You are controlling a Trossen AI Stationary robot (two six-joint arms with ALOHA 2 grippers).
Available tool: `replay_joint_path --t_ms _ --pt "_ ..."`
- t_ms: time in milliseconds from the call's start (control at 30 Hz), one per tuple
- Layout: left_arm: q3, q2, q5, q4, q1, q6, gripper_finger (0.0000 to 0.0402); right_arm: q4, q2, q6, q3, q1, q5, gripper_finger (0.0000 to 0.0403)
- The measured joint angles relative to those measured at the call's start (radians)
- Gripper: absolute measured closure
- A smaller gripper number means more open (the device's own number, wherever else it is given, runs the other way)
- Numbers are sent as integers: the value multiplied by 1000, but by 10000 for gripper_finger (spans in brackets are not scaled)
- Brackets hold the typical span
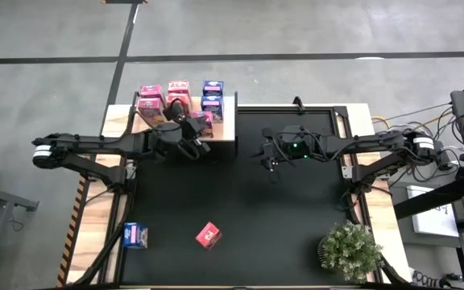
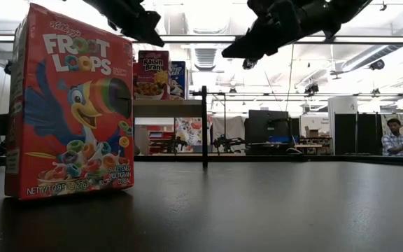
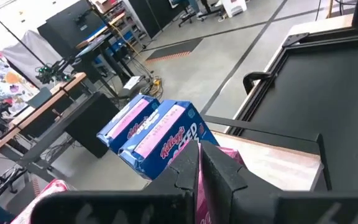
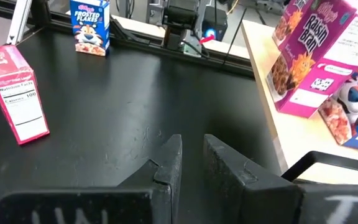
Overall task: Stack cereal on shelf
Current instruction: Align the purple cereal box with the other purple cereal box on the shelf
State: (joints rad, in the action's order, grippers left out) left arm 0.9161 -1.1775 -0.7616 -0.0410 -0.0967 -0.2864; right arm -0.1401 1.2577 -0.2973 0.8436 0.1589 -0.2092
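Note:
The pale wooden shelf [image 1: 224, 129] stands at the table's far left. On it stand several cereal boxes: pink ones [image 1: 150, 101] and two blue ones [image 1: 213, 95], which also show in the left wrist view [image 3: 154, 137]. My left gripper [image 1: 190, 133] is over the shelf's near edge, fingers nearly together, with a pink box [image 3: 229, 155] right behind them. My right gripper [image 1: 274, 155] hangs empty above the black mat [image 1: 296, 209], with only a narrow gap between its fingers [image 4: 169, 165]. A red Froot Loops box [image 1: 208, 235] and a blue Frosted Flakes box [image 1: 135, 236] stand upright on the mat near the front. My left gripper is close over the pink box [image 3: 229, 155] on the shelf, which shows pink through the slit between the fingers [image 3: 185, 177]. The fingers hide the place, so I cannot tell whether they touch the box.
A potted plant [image 1: 349, 250] stands at the mat's near right corner. A dark post [image 2: 204, 126] rises at the shelf's right end. A Raisin Bran box [image 4: 316, 56] stands at the shelf edge facing the right arm. A person sits in the room beyond [image 2: 393, 136].

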Motion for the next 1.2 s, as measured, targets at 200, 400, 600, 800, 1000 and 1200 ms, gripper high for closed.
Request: replay_joint_path --t_ms 200,400,600,800,1000,1200 --pt "0 -2 -38 -54 0 42 402 3 7 11 -4 -4 0 344" --pt "0 1 -82 -98 0 79 402 2 7 8 -5 -6 0 344" --pt "0 21 -80 -117 0 86 402 -10 -6 -16 -5 -6 0 344" --pt "6 39 -76 -118 0 96 402 -11 -28 -43 0 -6 1 344" --pt "41 29 -62 -78 2 121 402 -14 -40 -55 1 -6 1 344" --pt "41 -10 -65 -37 0 116 402 4 -40 -64 1 -6 1 344"
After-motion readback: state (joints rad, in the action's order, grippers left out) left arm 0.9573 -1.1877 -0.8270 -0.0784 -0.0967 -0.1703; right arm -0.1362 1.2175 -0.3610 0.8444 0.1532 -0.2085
